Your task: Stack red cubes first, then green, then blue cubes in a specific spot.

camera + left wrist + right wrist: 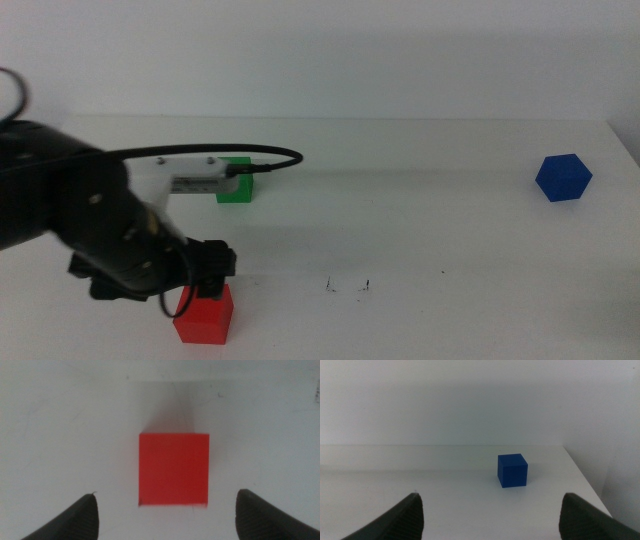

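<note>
The red cube [205,314] sits on the white table near the front left. My left gripper [203,287] hovers right above it, open; in the left wrist view the red cube [173,470] lies between the two spread jaws, untouched. The green cube [236,186] stands farther back, partly hidden by the left arm. The blue cube [563,178] rests at the far right, and also shows in the right wrist view [512,470]. The spot's two black pen ticks [347,287] lie to the right of the red cube. My right gripper [490,515] is open and waits out of the middle view.
The left arm's black cable [270,158] arcs over the green cube. A lone black speck [444,270] lies right of the ticks. The table's right edge [625,150] runs to the right of the blue cube.
</note>
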You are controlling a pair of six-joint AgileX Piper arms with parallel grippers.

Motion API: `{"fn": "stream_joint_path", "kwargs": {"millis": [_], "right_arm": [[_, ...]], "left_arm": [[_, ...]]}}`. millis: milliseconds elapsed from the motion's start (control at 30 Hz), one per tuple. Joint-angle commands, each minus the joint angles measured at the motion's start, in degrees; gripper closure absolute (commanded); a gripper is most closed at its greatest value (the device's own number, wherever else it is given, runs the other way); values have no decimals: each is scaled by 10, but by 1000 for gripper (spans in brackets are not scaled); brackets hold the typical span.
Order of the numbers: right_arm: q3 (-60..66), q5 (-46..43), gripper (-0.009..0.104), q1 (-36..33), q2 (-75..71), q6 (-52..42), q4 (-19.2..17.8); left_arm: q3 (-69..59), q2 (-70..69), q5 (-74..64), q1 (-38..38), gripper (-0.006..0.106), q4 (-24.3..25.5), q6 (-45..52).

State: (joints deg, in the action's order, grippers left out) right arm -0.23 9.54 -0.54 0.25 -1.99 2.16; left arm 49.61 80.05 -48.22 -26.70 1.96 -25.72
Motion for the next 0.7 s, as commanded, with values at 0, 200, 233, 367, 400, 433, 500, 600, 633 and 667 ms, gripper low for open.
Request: {"fn": "stream_joint_path", "kwargs": {"millis": [0,200,233,367,400,433,500,600,633,667], "right_arm": [[2,-6,2,5,-2,-4,-3],[2,-6,2,5,-2,-4,-3],[2,-6,2,5,-2,-4,-3],[2,-6,2,5,-2,-4,-3],[2,-6,2,5,-2,-4,-3],[2,-6,2,5,-2,-4,-3],[2,-6,2,5,-2,-4,-3],[2,-6,2,5,-2,-4,-3],[2,-6,2,5,-2,-4,-3],[2,-6,2,5,-2,-4,-3]], "left_arm": [[18,33,1,-3,7,4,0],[29,99,27,-3,7,-9,15],[29,108,35,-3,7,-7,15],[29,137,62,-2,7,0,15],[29,145,63,-2,8,0,15],[29,152,62,-2,10,0,14],[29,164,57,-2,18,0,9],[29,171,60,-2,54,-3,2],[31,171,60,-2,61,-8,2],[36,168,54,-2,70,-20,2]]}}
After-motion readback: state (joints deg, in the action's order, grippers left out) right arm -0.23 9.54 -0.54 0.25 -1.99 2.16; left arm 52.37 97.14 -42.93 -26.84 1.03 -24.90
